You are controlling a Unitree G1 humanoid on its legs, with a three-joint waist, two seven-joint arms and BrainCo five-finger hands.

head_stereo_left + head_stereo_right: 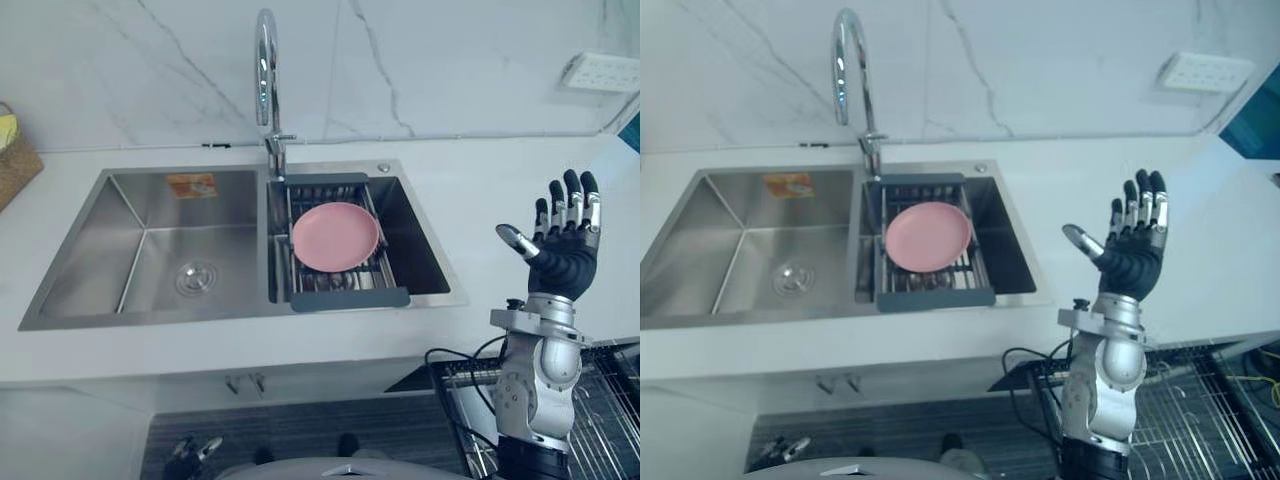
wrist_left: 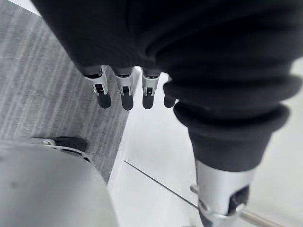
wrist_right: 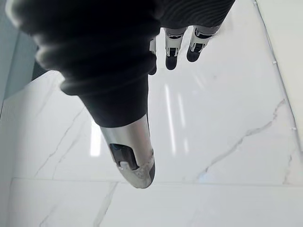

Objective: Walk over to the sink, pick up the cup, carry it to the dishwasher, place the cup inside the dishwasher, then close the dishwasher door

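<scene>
At the far left a wicker basket [image 1: 14,152] sits on the white surface [image 1: 480,180] against the marble wall. Low down on the near left, the left hand [image 2: 125,92] hangs over the grey striped floor [image 2: 42,94], its fingers straight and relaxed, holding nothing. The steel sink [image 1: 130,215] is set into the surface with 2 basins: the left basin has a round drain [image 1: 196,277] in its floor and an orange sticker [image 1: 190,184] on its far wall. The curved chrome faucet [image 1: 266,70] rises behind the divider between them. Across the right basin lies a dark drain rack [image 1: 345,298], and a pink plate [image 1: 336,237] rests flat on it. Right of the sink, well apart from it, the right hand [image 1: 565,262] is raised above the surface, fingers upright and spread, thumb out to the left, gripping nothing. A white wall socket [image 1: 600,72] sits at the far right. Below that arm, near right, is the wire dishwasher rack [image 1: 1200,400]. Where the cup is I cannot tell.
</scene>
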